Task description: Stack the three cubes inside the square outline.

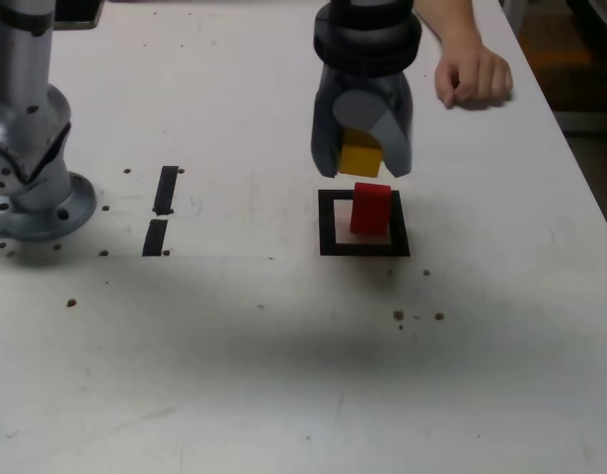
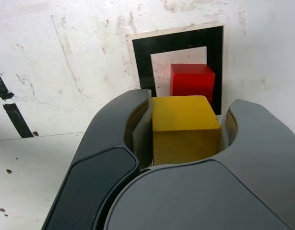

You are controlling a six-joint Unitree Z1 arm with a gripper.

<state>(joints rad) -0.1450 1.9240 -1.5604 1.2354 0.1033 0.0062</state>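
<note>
Yellow cube [image 1: 360,156] pinched between dark fingers [image 2: 118,143], gripper [image 1: 363,148] about half closed, pads against both sides. Cube hangs clear above red cube [image 1: 370,208], no contact. Red cube sits inside square outline [image 1: 328,222] on white worktop [image 1: 283,375]. Person's hand [image 1: 473,74] at 2 o'clock from gripper, exterior view.

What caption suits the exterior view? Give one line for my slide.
Gripper carries the yellow cube above the red cube standing inside the square outline.
</note>
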